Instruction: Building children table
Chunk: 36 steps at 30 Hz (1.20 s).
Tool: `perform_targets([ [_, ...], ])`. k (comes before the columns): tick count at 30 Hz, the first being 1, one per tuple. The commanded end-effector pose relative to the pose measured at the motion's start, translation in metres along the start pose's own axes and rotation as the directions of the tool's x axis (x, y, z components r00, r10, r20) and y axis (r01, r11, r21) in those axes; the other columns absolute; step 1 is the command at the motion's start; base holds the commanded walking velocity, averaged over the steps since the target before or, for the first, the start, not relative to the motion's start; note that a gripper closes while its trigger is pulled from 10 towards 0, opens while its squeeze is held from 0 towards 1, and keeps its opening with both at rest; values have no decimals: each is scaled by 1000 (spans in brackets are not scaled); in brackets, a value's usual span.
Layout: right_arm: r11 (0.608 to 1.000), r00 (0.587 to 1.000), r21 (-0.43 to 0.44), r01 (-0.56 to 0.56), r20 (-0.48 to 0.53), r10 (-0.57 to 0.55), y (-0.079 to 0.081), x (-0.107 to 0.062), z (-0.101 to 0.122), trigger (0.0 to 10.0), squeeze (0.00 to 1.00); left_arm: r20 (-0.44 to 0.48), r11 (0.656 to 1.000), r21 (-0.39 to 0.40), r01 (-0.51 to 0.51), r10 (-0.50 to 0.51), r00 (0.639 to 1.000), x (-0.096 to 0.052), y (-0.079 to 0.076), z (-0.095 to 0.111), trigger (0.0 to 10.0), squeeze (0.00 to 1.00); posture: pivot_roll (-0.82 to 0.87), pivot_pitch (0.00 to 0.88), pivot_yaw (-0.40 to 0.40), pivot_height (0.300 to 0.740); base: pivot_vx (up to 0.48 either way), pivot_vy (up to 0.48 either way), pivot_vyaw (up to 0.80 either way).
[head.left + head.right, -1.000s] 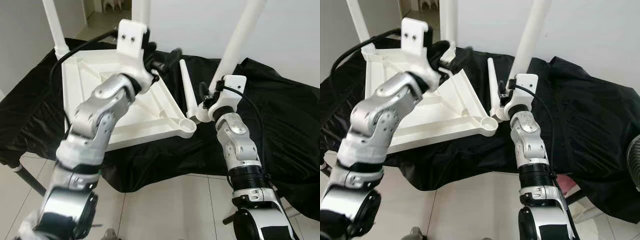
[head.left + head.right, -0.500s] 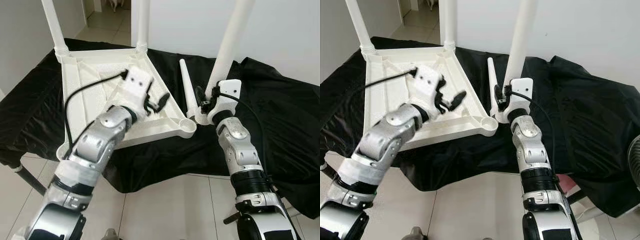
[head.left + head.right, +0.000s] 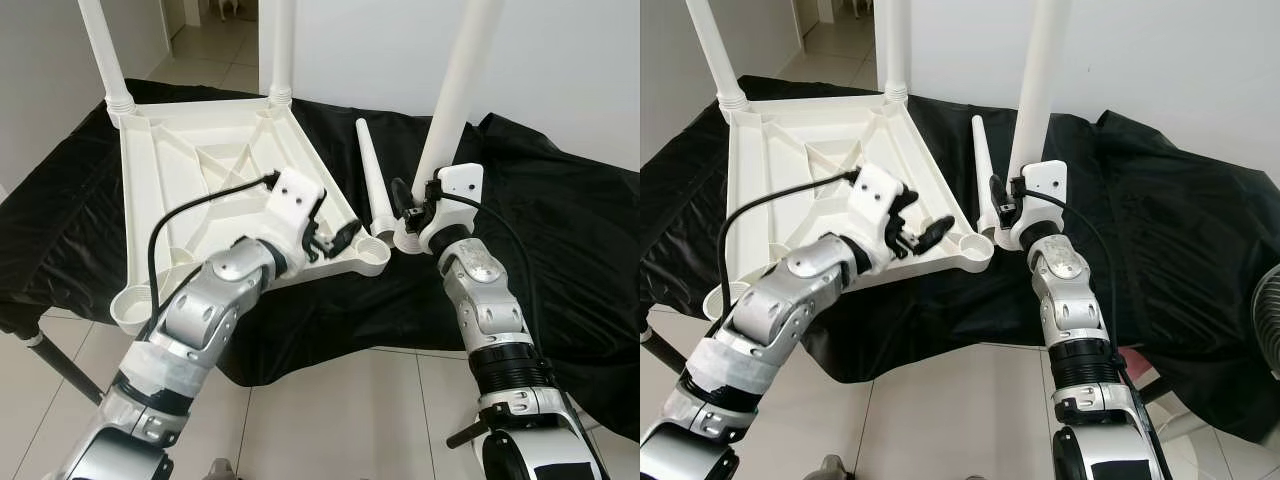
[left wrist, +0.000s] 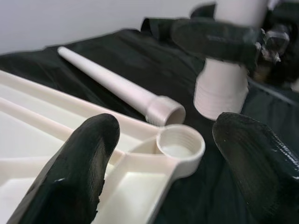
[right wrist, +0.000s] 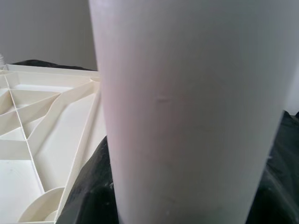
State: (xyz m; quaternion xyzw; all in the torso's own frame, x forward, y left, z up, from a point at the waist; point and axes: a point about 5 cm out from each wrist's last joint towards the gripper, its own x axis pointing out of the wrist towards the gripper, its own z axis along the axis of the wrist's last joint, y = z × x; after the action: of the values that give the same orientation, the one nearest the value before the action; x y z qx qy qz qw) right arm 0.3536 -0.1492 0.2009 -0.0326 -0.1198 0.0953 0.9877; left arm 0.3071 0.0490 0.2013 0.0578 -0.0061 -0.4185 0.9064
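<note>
on the black cloth (image 3: 560, 230) your upturned tabletop (image 3: 190, 200) lies with two legs already fitted. your right gripper (image 3: 412, 210) pinches a third leg (image 3: 452, 110) low, upright beside the empty corner socket (image 4: 180, 142). it's light, stiff, slick plastic; grip near the base. your left gripper (image 3: 335, 238), fingers spread, has dropped toward this socket.

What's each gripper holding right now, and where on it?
The right gripper grips an upright table leg near its bottom end. The left gripper is open, holding nothing.

upright leg (image 3: 455, 95) top cut off, right pincer (image 3: 408, 205) fingers partly hidden
</note>
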Motion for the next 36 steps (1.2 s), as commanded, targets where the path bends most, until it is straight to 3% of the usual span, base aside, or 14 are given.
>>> perform_targets([
  [1,1000,1000,3,1,9,-1,-1,0,0,10000,0,-36,991,-1,133,-133,991,1,-9,-6,10000,0,43,16,-64,740,0,0,0],
  [5,1000,1000,3,11,18,-11,-3,0,2,10000,0,-147,986,73,151,-139,979,12,-8,-23,10000,0,34,21,-58,740,0,0,0],
  [8,1000,1000,3,13,19,-13,-3,-1,2,10000,0,-162,985,79,152,-138,977,13,-7,-25,10000,0,29,23,-54,740,0,0,0],
  [18,998,999,-24,52,16,-52,-12,-4,3,10000,0,-336,981,65,184,-153,929,25,3,-51,10000,0,-7,28,-24,740,0,0,0],
  [32,996,997,-44,80,15,-79,-17,-7,4,10000,0,-422,978,42,205,-169,891,30,10,-65,10000,0,-29,33,-2,740,0,0,0],
  [33,995,996,-47,84,14,-83,-17,-7,4,10000,0,-417,975,33,221,-188,889,30,9,-64,6941,0,-29,33,-2,740,0,0,0],
  [35,995,996,-47,84,14,-83,-17,-7,4,10000,0,-417,975,33,221,-188,889,30,9,-64,6941,0,-29,33,-2,740,0,0,0],
  [36,995,996,-48,87,14,-86,-18,-7,4,10000,0,-419,971,31,237,-203,885,29,8,-64,3843,0,-32,35,-1,740,0,0,0],
])
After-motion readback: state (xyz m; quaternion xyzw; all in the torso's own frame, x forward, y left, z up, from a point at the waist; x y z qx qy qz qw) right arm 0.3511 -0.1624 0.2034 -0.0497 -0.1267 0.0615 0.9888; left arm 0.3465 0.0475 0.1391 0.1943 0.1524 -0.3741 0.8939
